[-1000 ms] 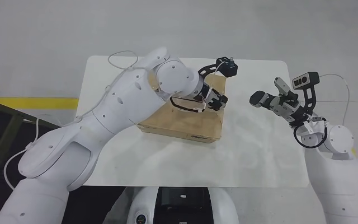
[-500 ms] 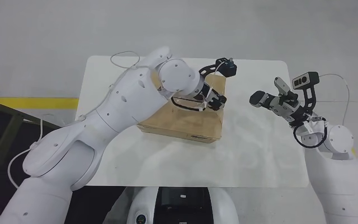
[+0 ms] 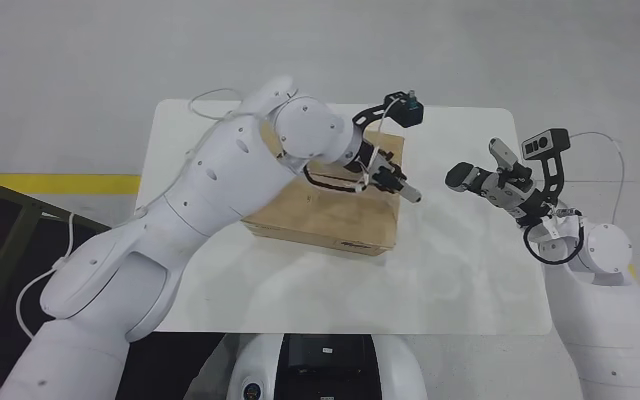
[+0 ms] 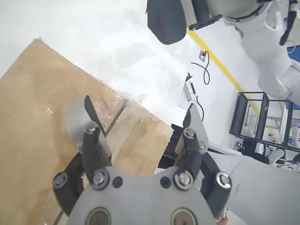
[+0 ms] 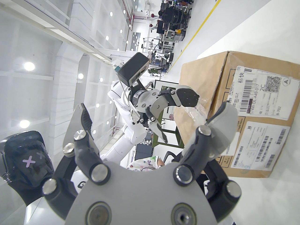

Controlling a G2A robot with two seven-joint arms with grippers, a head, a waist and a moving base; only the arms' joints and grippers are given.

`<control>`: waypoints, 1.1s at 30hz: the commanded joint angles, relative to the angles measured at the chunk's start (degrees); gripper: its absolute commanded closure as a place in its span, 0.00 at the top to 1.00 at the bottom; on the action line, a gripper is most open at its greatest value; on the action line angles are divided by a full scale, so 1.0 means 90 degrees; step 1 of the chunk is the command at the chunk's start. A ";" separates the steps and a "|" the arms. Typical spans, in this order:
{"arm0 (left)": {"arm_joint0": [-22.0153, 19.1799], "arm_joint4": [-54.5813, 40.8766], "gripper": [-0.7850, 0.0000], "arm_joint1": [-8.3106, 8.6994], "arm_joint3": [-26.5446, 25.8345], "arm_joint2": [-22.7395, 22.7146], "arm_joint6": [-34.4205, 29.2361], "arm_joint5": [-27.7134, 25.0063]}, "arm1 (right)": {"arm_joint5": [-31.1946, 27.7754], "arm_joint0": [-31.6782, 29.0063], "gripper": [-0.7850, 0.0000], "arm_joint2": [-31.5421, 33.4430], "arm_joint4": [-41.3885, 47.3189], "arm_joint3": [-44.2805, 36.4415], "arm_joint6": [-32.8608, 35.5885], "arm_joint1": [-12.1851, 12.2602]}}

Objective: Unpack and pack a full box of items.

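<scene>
Where the white table (image 3: 470, 270) carries one cardboard box (image 3: 330, 215), flaps shut, we count two grippers, both with fingers spread wide and holding nothing. Our left gripper (image 4: 138, 104) sits at the box's right edge, with one finger over the top by the crumpled clear tape (image 4: 112, 108) and the other past the edge; whether it touches we cannot tell. Our right gripper (image 5: 153, 111) hangs over the table farther right, well apart from the box, facing its labelled side
</scene>
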 commanded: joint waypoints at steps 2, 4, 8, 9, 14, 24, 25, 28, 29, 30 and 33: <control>0.0093 -0.0034 1.00 0.0056 -0.0160 -0.0173 0.0014 -0.0021 | 0.0019 0.0004 1.00 -0.0003 -0.0010 0.0003 0.0002 0.0001; 0.0160 -0.0058 1.00 0.0095 -0.0263 -0.0284 0.0007 -0.0020 | 0.0023 0.0005 1.00 -0.0005 -0.0014 0.0002 -0.0002 0.0001; 0.0310 -0.0036 1.00 0.0201 -0.0447 -0.0580 0.0047 0.0013 | 0.0017 0.0003 1.00 0.0011 -0.0032 0.0017 -0.0033 0.0002; 0.0359 -0.0008 1.00 0.0238 -0.0485 -0.0671 0.0053 0.0023 | 0.0006 0.0002 1.00 0.0016 -0.0036 0.0015 -0.0039 0.0002; 0.0720 0.0160 1.00 0.0480 -0.0619 -0.1279 0.0122 -0.0020 | 0.0000 0.0003 1.00 0.0008 -0.0072 0.0001 -0.0045 0.0002; 0.1863 0.0369 1.00 0.1092 -0.1622 -0.3253 0.0432 -0.0067 | 0.0058 0.0141 1.00 -0.0263 -0.0315 -0.0053 -0.0013 -0.0015; 0.1999 0.0332 1.00 0.1140 -0.1712 -0.3445 0.0466 -0.0074 | 0.0054 0.0166 1.00 -0.0306 -0.0332 -0.0059 -0.0006 -0.0019; 0.2402 0.0062 1.00 0.1260 -0.1889 -0.4013 0.0659 -0.0183 | 0.0087 0.0253 1.00 -0.0472 -0.0439 -0.0036 0.0021 -0.0033; 0.2529 -0.0062 1.00 0.1293 -0.1914 -0.4194 0.0736 -0.0232 | 0.0117 0.0296 1.00 -0.0558 -0.0499 -0.0037 0.0022 -0.0040; 0.2645 -0.0151 1.00 0.1326 -0.1940 -0.4378 0.0849 -0.0286 | 0.0141 0.0350 1.00 -0.0653 -0.0544 -0.0041 0.0032 -0.0050; 0.2991 -0.0459 1.00 0.1403 -0.1989 -0.4872 0.1216 -0.0405 | 0.0176 0.0549 1.00 -0.0897 -0.0767 -0.0017 0.0006 -0.0074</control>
